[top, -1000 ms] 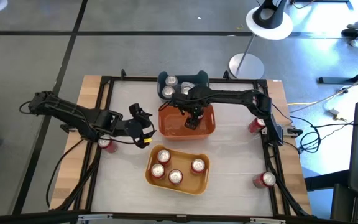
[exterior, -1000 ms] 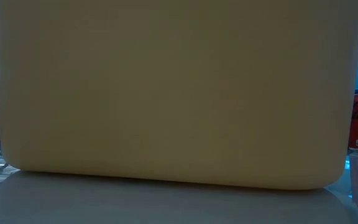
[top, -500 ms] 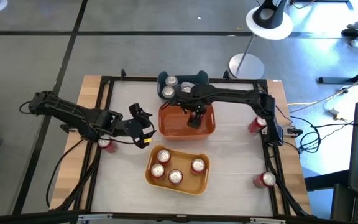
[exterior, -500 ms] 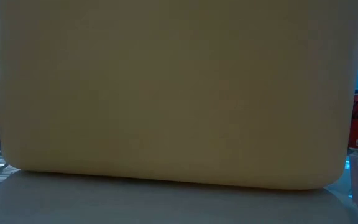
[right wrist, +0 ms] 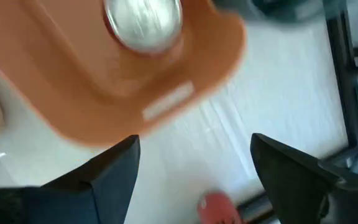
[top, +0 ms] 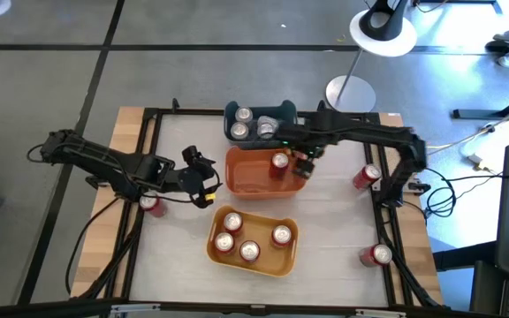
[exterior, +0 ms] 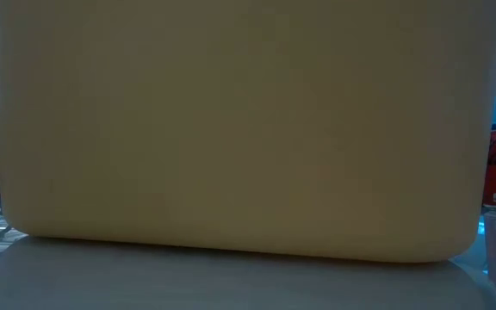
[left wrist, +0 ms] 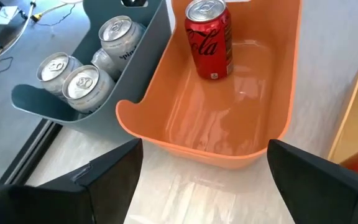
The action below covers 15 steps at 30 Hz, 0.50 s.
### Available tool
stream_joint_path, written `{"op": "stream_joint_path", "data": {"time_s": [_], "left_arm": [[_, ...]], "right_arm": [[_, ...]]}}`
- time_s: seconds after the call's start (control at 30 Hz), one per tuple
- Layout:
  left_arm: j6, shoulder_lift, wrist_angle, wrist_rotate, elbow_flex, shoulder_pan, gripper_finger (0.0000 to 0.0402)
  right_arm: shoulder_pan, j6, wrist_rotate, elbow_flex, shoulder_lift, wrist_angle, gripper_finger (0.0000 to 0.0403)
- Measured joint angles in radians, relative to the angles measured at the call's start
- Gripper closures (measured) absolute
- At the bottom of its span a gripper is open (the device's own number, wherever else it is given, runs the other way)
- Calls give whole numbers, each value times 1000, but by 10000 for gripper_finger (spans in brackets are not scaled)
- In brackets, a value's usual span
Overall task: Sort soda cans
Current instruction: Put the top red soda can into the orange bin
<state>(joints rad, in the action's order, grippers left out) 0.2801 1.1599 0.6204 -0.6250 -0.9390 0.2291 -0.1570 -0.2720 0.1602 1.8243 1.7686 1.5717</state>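
With one red aluminium soda can [top: 279,161] standing upright in the orange plastic bin [top: 246,179], the empty, wide-fingered right gripper [top: 302,164] at the bin's right rim should lift clear, while the left gripper [top: 203,179], fingers wide, waits left of it.
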Motion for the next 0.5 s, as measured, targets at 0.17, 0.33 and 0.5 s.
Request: {"op": "stream_joint_path", "data": {"time_s": [0.17, 0.33, 0.5], "left_arm": [[0, 0, 6, 0, 0, -1, 70], [0, 0, 6, 0, 0, -2, 70], [0, 0, 5, 0, 0, -2, 70]], "right_arm": [[-25, -90, 27, -220, -179, 4, 100], [-70, -162, 32, -460, -365, 2, 100], [-115, -269, 31, -589, -488, 1, 100]]}}
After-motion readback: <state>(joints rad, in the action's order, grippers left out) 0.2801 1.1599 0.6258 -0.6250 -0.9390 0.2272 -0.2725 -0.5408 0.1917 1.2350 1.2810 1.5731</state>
